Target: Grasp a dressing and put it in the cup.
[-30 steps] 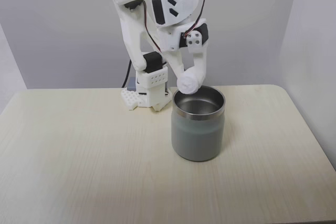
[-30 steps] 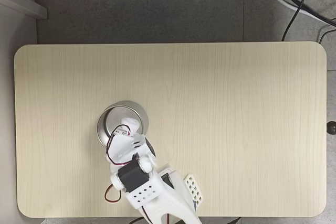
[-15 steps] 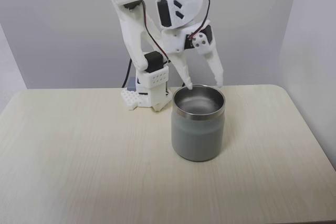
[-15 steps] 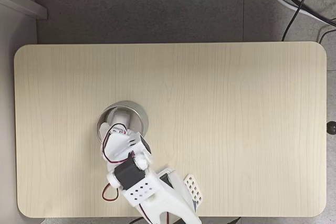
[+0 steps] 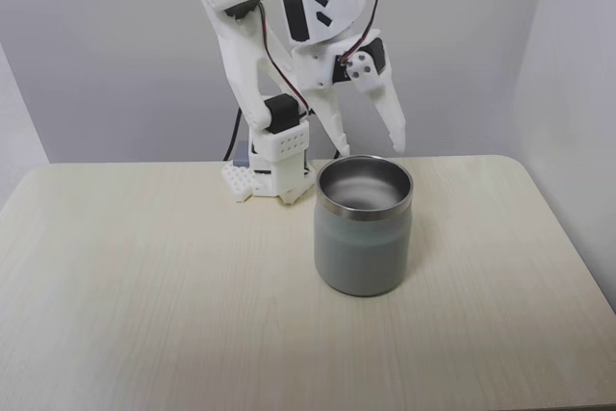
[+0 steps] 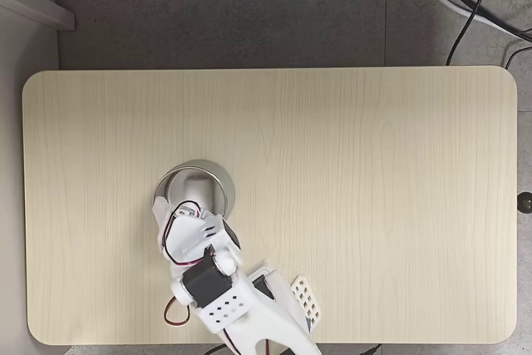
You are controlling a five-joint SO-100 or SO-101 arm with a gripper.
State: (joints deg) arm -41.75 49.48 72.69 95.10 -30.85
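In the fixed view from the front, the cup [image 5: 364, 236] stands upright on the pale wood bench [image 5: 144, 315], its shiny rim and steel inside showing but not its bottom. The fixed view from above looks straight down into the cup [image 6: 218, 177] and shows a pale shape in it, the dressing [image 6: 199, 191], lying on the bottom; the arm covers the near part of the rim there. The gripper [image 5: 371, 149] hangs just above the back of the rim in the front view, its two white fingers [image 5: 389, 120] spread wide apart, holding nothing and touching nothing. From above the gripper [image 6: 179, 205] sits over the cup's near edge. There is one cup, one dressing and one arm on the bench [image 6: 374, 205].
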